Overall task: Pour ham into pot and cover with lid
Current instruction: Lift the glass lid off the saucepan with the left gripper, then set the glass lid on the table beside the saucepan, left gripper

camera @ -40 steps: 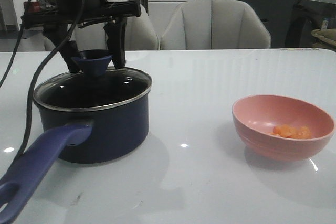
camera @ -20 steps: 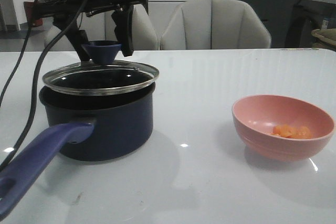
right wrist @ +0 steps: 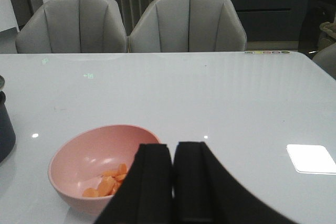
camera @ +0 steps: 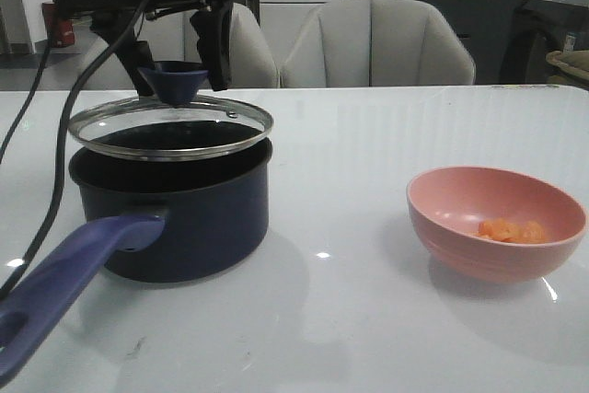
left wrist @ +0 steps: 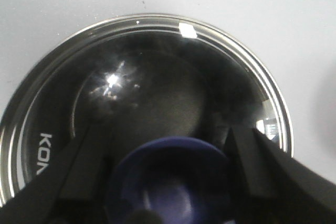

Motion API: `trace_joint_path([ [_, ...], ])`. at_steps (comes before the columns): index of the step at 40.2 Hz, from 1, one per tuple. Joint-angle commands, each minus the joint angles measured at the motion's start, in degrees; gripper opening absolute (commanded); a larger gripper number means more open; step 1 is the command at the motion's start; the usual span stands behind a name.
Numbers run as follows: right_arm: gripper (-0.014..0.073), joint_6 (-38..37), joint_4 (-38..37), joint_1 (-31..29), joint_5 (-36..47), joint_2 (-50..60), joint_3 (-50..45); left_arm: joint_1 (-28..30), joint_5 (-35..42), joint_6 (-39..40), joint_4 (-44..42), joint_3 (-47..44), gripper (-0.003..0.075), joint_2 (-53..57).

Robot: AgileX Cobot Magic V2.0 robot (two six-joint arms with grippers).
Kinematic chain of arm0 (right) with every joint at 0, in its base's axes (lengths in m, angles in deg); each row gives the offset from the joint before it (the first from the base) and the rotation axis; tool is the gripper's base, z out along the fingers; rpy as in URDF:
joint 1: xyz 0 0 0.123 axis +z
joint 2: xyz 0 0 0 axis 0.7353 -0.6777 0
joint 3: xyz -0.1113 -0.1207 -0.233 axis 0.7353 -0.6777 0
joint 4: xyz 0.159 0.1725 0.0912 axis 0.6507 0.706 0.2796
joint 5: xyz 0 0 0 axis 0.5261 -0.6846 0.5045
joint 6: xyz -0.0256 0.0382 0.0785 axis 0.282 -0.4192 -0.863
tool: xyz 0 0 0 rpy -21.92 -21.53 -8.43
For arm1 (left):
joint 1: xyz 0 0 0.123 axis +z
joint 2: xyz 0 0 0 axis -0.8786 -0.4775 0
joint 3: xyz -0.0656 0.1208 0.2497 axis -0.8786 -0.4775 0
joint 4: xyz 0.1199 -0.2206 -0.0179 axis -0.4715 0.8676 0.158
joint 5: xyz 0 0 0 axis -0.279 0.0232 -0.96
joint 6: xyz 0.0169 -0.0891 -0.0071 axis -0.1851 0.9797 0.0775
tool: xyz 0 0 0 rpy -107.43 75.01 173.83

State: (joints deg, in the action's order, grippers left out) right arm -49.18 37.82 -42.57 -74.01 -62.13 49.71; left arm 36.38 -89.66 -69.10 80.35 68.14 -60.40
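Note:
The dark navy pot (camera: 175,213) stands at the left of the table, its long purple-blue handle (camera: 64,283) pointing toward the front. The glass lid (camera: 171,124) hangs level just above the pot's rim. My left gripper (camera: 175,66) is shut on the lid's blue knob (camera: 172,82). In the left wrist view the knob (left wrist: 170,182) sits between the two dark fingers (left wrist: 84,171), with the lid (left wrist: 157,77) below. The ham (camera: 512,230) lies in the pink bowl (camera: 479,246) at the right. My right gripper (right wrist: 172,153) is shut and empty, on the near side of the bowl (right wrist: 79,156) and ham (right wrist: 107,183).
Two pale chairs (camera: 377,43) stand behind the far table edge. Black cables (camera: 55,163) hang from the left arm beside the pot. The white tabletop (camera: 340,200) stretches bare between pot and bowl.
The lid rested on the pot one second ago; my left gripper has raised it off the rim, and it now hangs level, shifted slightly right. Bowl and ham have not moved.

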Motion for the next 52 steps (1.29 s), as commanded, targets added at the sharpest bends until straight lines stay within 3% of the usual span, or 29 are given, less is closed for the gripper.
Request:
trace_joint_path([
  [1,0.0152,0.1,-0.7,-0.3,4.7,1.2,-0.4,1.3,-2.3,-0.9,-0.1,1.9,0.0303,5.7],
  [9,0.0152,0.1,-0.7,-0.3,4.7,1.2,-0.4,6.6,-2.3,-3.9,-0.2,-3.0,0.0303,10.7],
  [17,0.0152,0.1,-0.7,-0.3,4.7,1.2,-0.4,16.4,-1.9,-8.4,-1.7,-14.1,0.0303,17.0],
  [30,0.0152,0.1,-0.7,-0.3,4.7,1.2,-0.4,30.2,7.0,-17.8,3.1,-29.7,0.0302,23.0],
  [44,0.0152,0.1,-0.7,-0.3,4.7,1.2,-0.4,32.1,24.3,-18.9,5.4,-39.8,0.0303,21.5],
  [52,0.0152,0.1,-0.7,-0.3,4.7,1.2,-0.4,32.1,25.2,-22.8,8.4,-40.3,0.0305,17.0],
])
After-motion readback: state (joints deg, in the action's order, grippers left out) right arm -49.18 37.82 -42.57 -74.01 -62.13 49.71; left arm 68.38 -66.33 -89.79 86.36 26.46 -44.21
